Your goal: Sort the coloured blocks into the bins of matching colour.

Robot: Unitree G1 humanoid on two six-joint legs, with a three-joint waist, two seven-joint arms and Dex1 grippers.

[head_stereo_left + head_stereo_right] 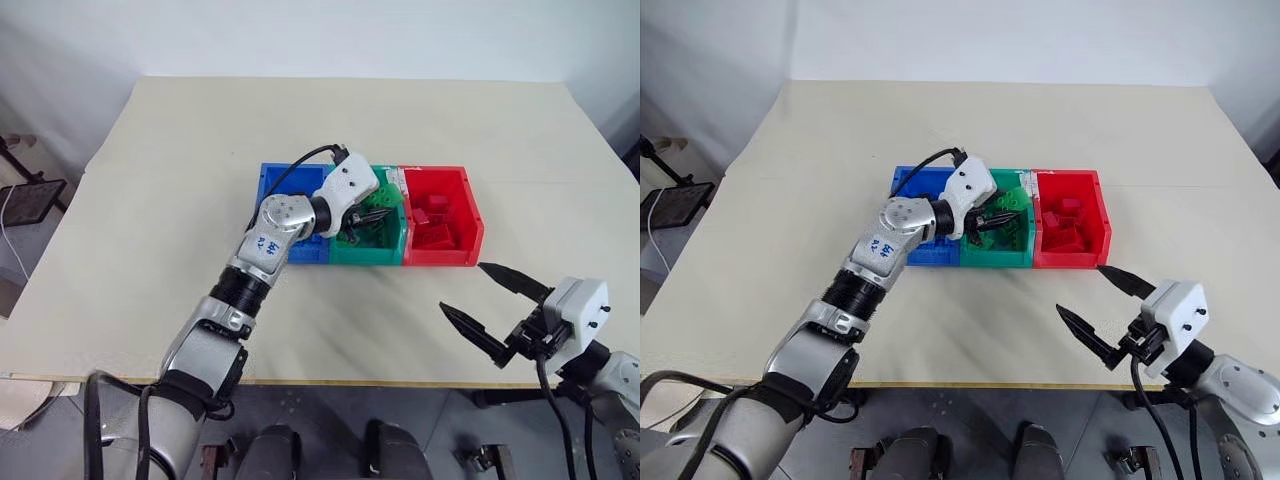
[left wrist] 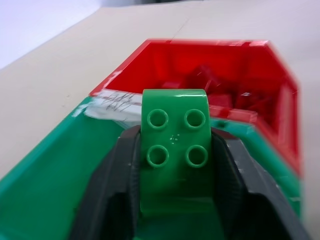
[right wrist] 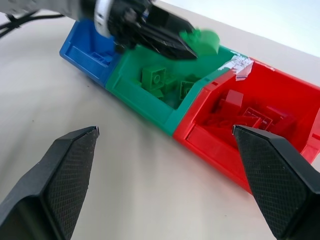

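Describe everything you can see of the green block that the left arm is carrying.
The green block is a small glossy plastic toy brick, squarish, with four round studs on the face seen in the left wrist view. It sits clamped between the left end effector's two black fingers, which press its opposite sides. It hangs in the air over the green bin, beside the red bin.

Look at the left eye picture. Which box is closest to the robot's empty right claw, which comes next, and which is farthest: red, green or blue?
From the right gripper:
1. Red bin: nearest, at the row's right end, just beyond the claw.
2. Green bin: the middle one, where the left gripper holds a green block over it.
3. Blue bin: farthest, at the left end.
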